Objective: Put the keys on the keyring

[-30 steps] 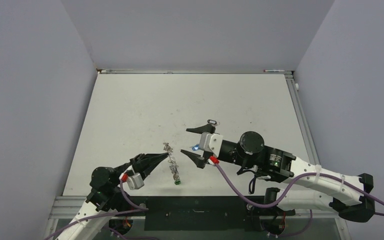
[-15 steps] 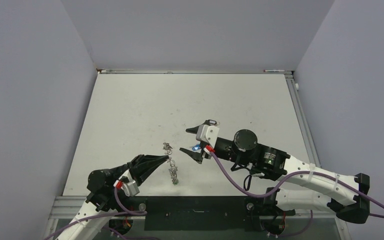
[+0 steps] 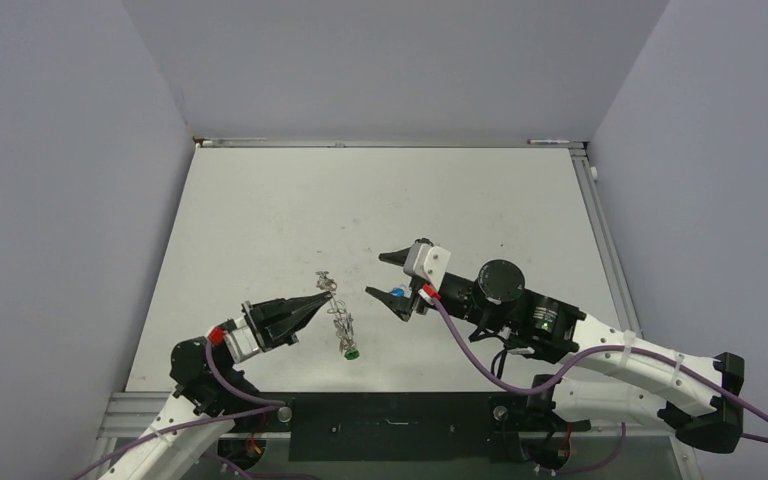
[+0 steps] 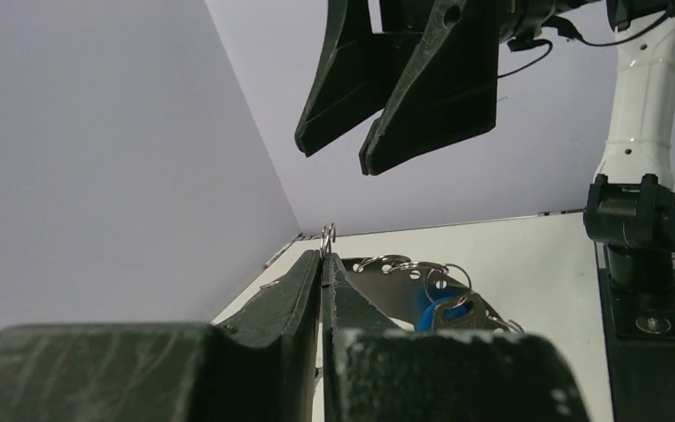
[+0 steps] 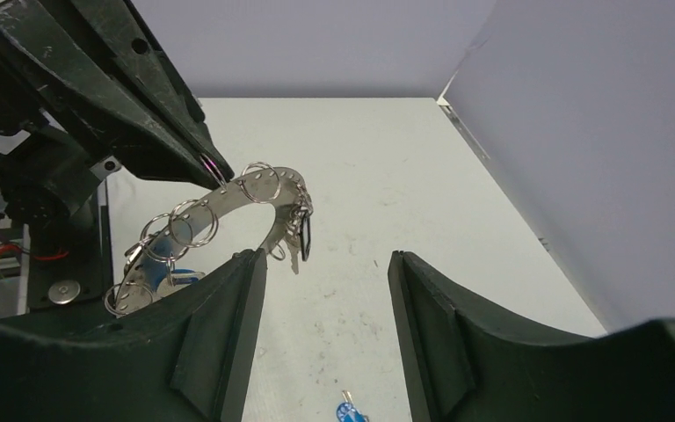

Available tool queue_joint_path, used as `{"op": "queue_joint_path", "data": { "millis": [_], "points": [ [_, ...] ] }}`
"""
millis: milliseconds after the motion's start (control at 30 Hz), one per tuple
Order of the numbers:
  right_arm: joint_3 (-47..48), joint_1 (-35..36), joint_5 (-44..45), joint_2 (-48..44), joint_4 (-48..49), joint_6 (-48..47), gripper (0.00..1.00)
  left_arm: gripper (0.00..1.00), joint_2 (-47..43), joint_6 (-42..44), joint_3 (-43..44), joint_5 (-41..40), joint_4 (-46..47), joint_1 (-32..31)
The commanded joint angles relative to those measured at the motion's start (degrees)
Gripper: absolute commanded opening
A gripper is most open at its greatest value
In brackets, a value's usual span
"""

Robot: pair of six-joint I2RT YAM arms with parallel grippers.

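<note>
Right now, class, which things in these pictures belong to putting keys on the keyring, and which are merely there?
Belongs to the job:
keyring, held up by the shut left fingers
green key hanging from it
loose blue key on the table, under the open right fingers

Merely there:
table
grey walls

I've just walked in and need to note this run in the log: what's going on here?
The left gripper is shut on a small wire loop at the edge of the keyring, holding the ring up with several keys hanging from it. The right gripper is open and empty, facing the ring from the other side. A loose blue key lies on the table beneath the right gripper, not yet on the ring.
</note>
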Motion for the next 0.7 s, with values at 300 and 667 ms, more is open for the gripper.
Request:
{"op": "queue_joint_path", "data": {
  "millis": [300, 667],
  "points": [
    [6.49, -3.53, 23.53, 11.6, -5.72, 17.07, 0.59, 0.0, 0.22, -23.59, 7.7, -19.58, -11.34, -0.22],
    [15.1, -10.23, 13.9, 24.15, -20.89, 23.19, 0.59, 0.0, 4.5, -33.05, 15.3, -20.24, -29.36, 0.13]
  ]
}}
